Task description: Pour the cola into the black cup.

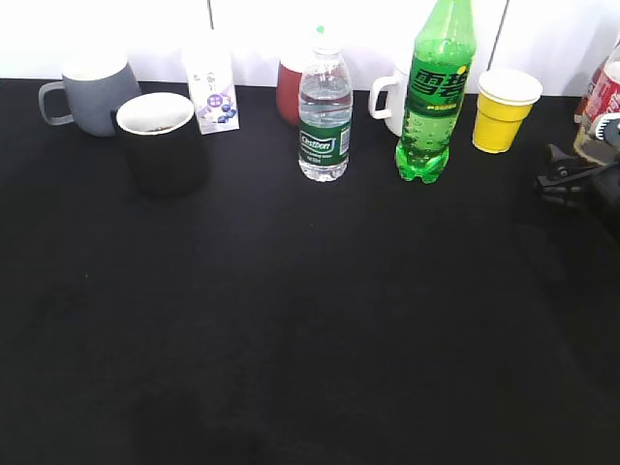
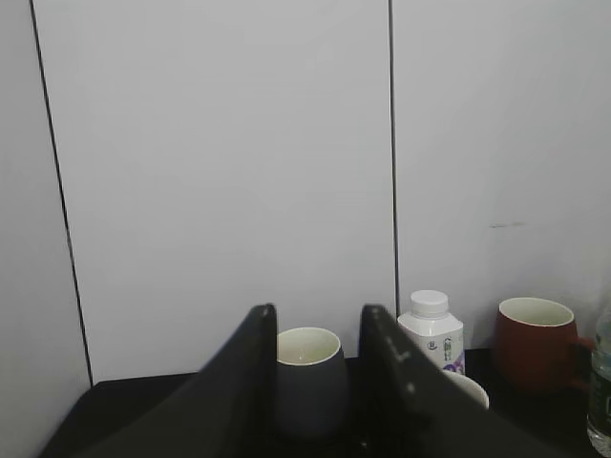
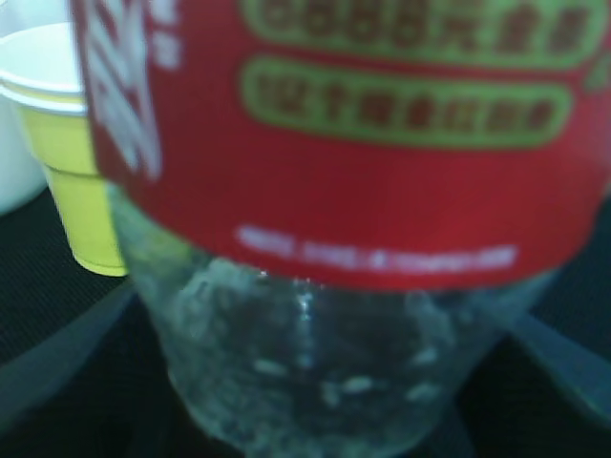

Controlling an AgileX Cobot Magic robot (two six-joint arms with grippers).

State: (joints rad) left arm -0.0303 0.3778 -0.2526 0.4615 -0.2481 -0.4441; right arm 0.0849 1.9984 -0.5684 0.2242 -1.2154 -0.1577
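The cola bottle [image 1: 604, 93] stands at the far right edge of the table, cut off by the frame. In the right wrist view its red label and clear base [image 3: 334, 181] fill the picture. My right gripper [image 1: 573, 177] is at the bottle; its fingers [image 3: 315, 382] show dimly on either side of the base, spread apart. The black cup [image 1: 161, 141] with a white inside stands upright at the back left. My left gripper [image 2: 318, 317] is open and empty, out of the exterior view. Its fingers frame the grey mug [image 2: 307, 382].
Along the back wall stand a grey mug [image 1: 92, 92], a small white milk bottle [image 1: 213, 92], a red mug [image 1: 289, 92], a water bottle [image 1: 325, 116], a white mug [image 1: 390, 97], a green soda bottle [image 1: 436, 92] and a yellow paper cup [image 1: 504, 108].
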